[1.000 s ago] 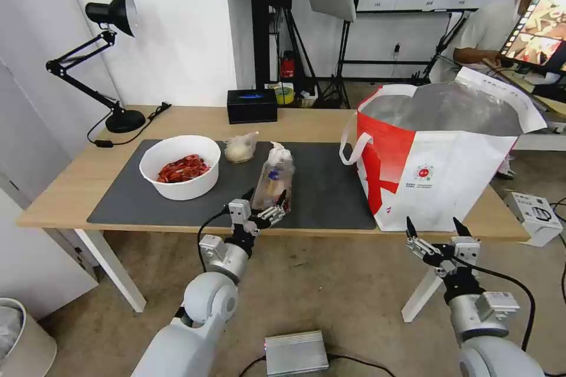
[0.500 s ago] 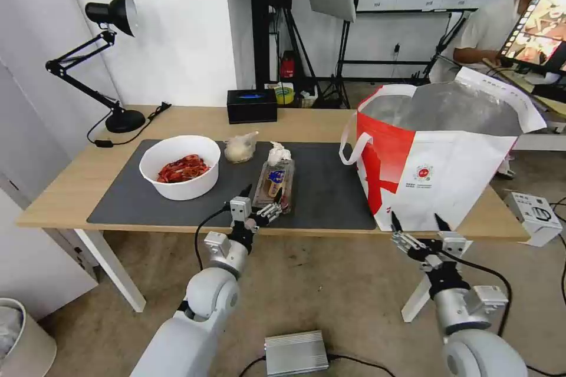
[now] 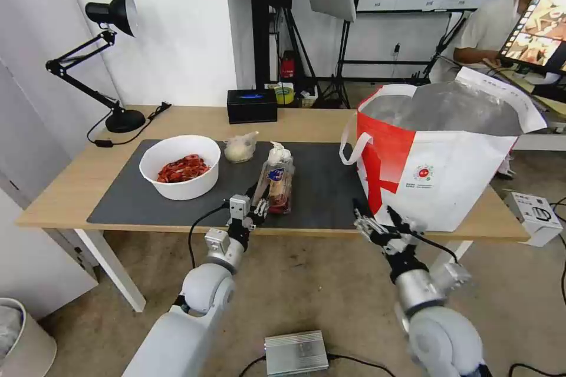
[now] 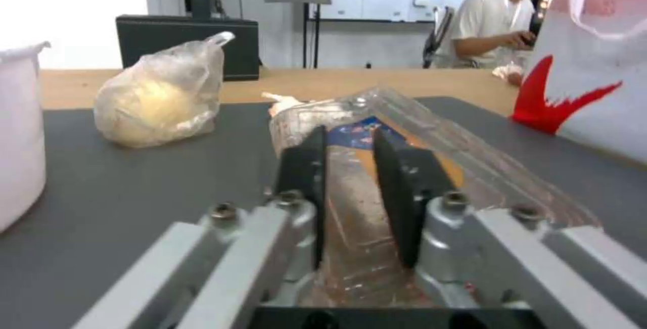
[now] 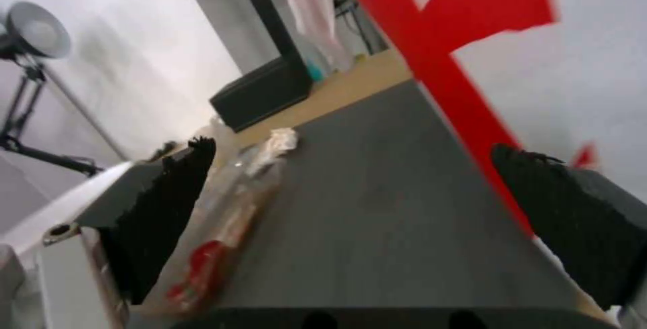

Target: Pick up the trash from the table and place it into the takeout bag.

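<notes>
Pick-up step: left gripper point(image 3: 257, 205), centre frame, pinching near edge of clear clamshell tray point(image 3: 277, 179) tilted on the dark mat; right gripper point(image 3: 377, 219) spread, lower centre-right, beside takeout bag point(image 3: 448, 171); next: lift, carry rightward over bag mouth.

Legible txt: "MARK" on takeout bag; takeout bag point(image 3: 448, 177) logo unreadable.

White takeout bag point(image 3: 454, 188) – red panel, silver lining; dark grey mat point(image 3: 330, 188).

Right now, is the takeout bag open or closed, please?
Open: the takeout bag stands upright on the table, its mouth gaping and silver lining showing.
</notes>
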